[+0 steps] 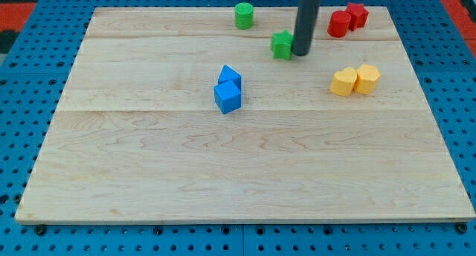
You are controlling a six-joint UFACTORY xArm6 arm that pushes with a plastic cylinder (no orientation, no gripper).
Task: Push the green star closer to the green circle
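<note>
Green star point(282, 45), upper centre, remains apart from green circle point(244, 16) up-left; my tip point(300, 53), a jawless end effector holding nothing, touches its right side.

The rod point(306, 21) runs out of the view's top, so its upper part is cut off. It covers a strip of the bench point(223, 174) behind it (just right of centre). The red blocks are a cylinder and a star.

Green star point(282, 45), green circle point(244, 16), pale wood board point(245, 167).
</note>
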